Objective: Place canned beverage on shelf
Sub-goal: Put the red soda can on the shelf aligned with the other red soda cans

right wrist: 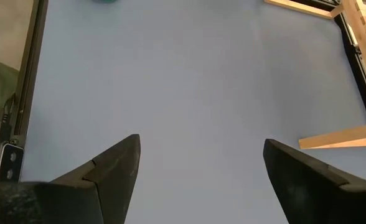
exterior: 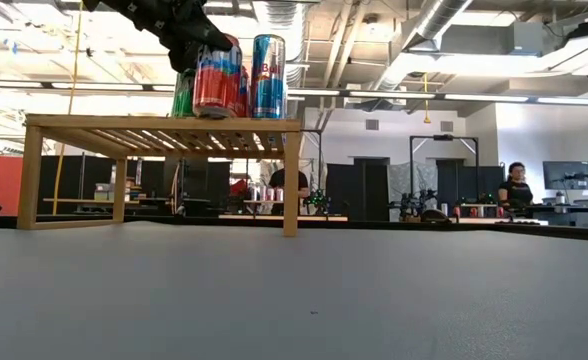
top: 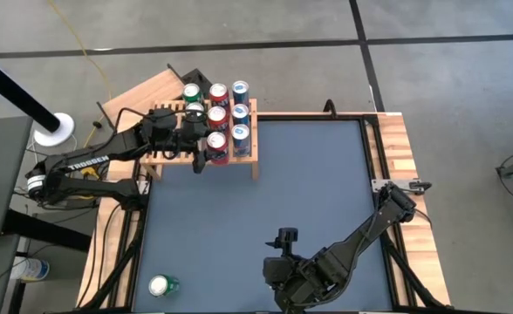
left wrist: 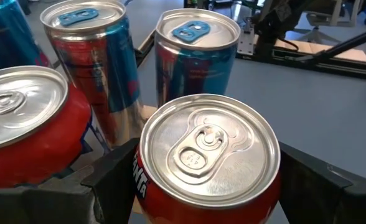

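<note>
Left end effector (top: 213, 148) sits over the shelf (top: 248, 166), fingers on either side of a red can (top: 216, 142) that stands upright on the slats at the shelf's front row. In the left wrist view the can (left wrist: 208, 155) fills the gap between the two fingers (left wrist: 310, 180), top facing the camera; whether the pads press its wall or stand just off it cannot be told, so the state reads as spread wide around the can, grasp or release undecided. Long axis of the can is vertical, across the approach, which is mostly from the side. Judgement: this can is at its place, and the coming move turns on lifting straight up clear of it. Neighbours are tight: a second red can (left wrist: 21, 124) touches or nearly touches on one side, two blue cans (left wrist: 195, 56) stand just beyond, and a green can (top: 192, 92) is at the far row. Any sideways drift on withdrawal could tip them. Low view shows the cans (exterior: 214, 75) upright on the shelf top. One more green can (top: 162, 285) stands upright on the counter (top: 265, 192), well apart from both arms, nearer the left arm's side. Right end effector (right wrist: 198, 180) waits well above the counter, released, nothing between its fingers.
</note>
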Robot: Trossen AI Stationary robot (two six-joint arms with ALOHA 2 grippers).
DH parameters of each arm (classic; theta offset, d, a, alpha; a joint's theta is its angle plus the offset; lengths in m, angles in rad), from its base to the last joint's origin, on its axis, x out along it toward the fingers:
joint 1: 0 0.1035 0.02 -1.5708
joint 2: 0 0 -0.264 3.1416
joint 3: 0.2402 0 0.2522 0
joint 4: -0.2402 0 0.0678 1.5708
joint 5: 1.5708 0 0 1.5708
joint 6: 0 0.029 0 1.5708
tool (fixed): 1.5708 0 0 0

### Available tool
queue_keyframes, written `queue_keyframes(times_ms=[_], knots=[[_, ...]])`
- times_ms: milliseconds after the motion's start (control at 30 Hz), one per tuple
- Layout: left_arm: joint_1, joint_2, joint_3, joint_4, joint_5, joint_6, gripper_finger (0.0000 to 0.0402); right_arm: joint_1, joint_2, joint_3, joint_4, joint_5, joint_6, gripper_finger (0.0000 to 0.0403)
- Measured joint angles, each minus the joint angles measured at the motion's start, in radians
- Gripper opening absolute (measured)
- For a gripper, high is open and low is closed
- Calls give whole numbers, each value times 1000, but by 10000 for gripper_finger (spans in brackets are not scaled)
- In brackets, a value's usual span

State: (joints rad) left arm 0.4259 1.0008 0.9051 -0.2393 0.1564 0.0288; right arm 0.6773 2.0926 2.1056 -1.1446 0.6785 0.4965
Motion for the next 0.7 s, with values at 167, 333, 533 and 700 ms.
queue_keyframes(times_ms=[167,333,533,700], knots=[[0,0,0,-2,0,8,300,0,0,0,0,0,0,329],[0,-1,0,-4,2,12,323,0,0,0,0,0,0,329],[0,-1,0,-1,-85,-1,331,0,0,0,1,-1,0,329],[0,-1,0,7,-83,3,331,1,0,0,1,-1,0,329]])
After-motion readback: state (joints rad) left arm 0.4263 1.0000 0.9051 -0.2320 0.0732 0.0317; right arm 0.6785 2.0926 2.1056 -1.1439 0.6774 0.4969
